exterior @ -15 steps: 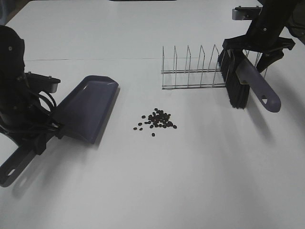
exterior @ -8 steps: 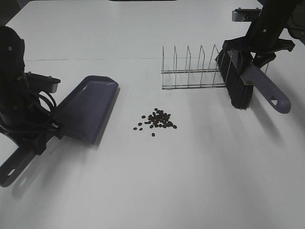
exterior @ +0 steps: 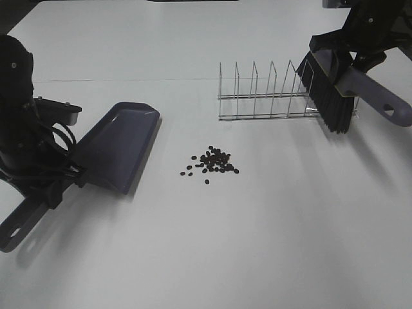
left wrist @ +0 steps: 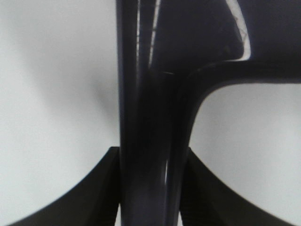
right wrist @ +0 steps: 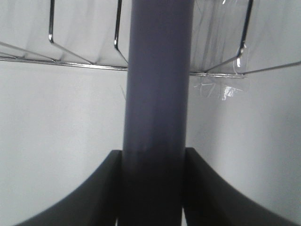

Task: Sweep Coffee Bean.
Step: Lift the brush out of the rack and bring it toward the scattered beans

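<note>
At centre frame of the high view, the coffee beans (exterior: 212,161), tiny dark brown-black ovals, lie in a loose cluster on the white desk (exterior: 270,244). A few strays sit just off its left and lower sides. Expect them to be light, hard and quick to roll. Do not grasp them; move them with bristles only, using gentle strokes.

Well apart at centre left, the purple plastic dustpan (exterior: 119,147) rests flat with its handle toward the lower left, held by the left hand (exterior: 58,183). At upper right, the right hand (exterior: 354,55) carries the lavender-handled, black-bristled brush (exterior: 331,100) at the right end of the chrome wire rack (exterior: 261,96). Bare desk lies below and right of the beans. The rack bounds the upper side.

Left wrist view: dark fingers (left wrist: 94,193) are clenched on the glossy dustpan handle.

Right wrist view: the hand is clamped on the matte brush handle, with rack wires beyond.
</note>
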Action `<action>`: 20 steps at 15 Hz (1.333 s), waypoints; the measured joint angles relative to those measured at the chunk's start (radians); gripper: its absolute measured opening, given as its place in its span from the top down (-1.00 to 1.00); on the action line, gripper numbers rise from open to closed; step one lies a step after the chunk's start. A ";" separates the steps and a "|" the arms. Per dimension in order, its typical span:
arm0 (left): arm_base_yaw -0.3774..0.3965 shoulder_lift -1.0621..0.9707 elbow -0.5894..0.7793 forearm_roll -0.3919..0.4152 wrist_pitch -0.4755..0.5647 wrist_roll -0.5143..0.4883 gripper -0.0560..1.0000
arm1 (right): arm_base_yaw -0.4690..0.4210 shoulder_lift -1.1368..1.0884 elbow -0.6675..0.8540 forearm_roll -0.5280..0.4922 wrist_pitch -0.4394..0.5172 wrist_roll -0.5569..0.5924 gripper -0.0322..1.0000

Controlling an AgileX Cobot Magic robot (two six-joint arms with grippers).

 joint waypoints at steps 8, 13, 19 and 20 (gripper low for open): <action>0.000 0.000 0.000 0.000 0.000 0.000 0.28 | 0.026 -0.189 0.071 -0.092 0.014 0.024 0.34; 0.000 0.000 0.000 0.001 0.004 0.000 0.28 | 0.101 -0.414 0.404 -0.115 -0.166 0.071 0.34; 0.000 0.000 0.000 0.043 0.009 0.000 0.28 | 0.101 -0.609 0.756 -0.126 -0.326 0.119 0.34; 0.000 0.000 0.000 0.068 0.011 -0.010 0.28 | 0.101 -0.626 0.812 -0.126 -0.355 0.125 0.34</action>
